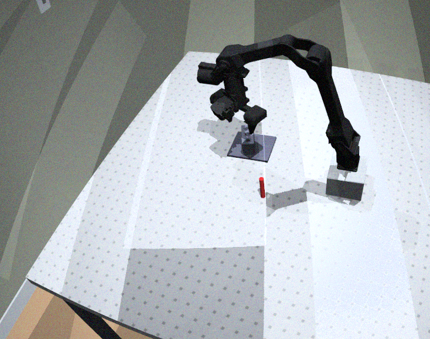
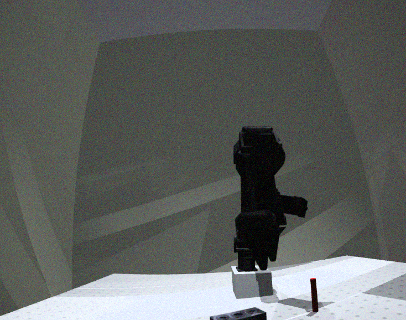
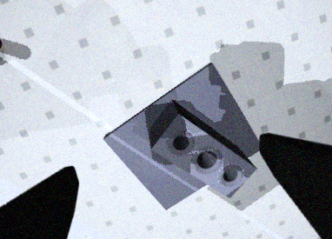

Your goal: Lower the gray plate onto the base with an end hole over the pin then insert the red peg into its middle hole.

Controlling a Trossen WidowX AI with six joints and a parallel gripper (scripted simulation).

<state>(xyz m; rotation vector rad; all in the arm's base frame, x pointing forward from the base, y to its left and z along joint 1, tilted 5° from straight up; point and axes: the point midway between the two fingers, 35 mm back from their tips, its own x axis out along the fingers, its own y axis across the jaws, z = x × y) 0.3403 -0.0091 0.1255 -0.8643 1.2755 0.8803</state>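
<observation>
Gray plate (image 1: 247,139) (image 2: 245,313) (image 3: 194,151), thick as a block, with three holes in a row, above a square dark base (image 1: 266,147) (image 3: 200,93); it looks level, though whether a pin sits inside an end hole cannot be told. The black gripper (image 1: 239,125) (image 2: 268,264) (image 3: 169,159) is above it, fingers spread wide, holding nothing. The red peg (image 1: 262,187) (image 2: 313,294) (image 3: 1,44) stands upright on the table, apart from the base. Placing the plate seems done; fetching the peg likely comes next. Slim, probably light and stiff, the peg could tip if nudged or slip if pinched off-centre; best gripped squarely around its upper half, leaving the lower end free for the middle hole
</observation>
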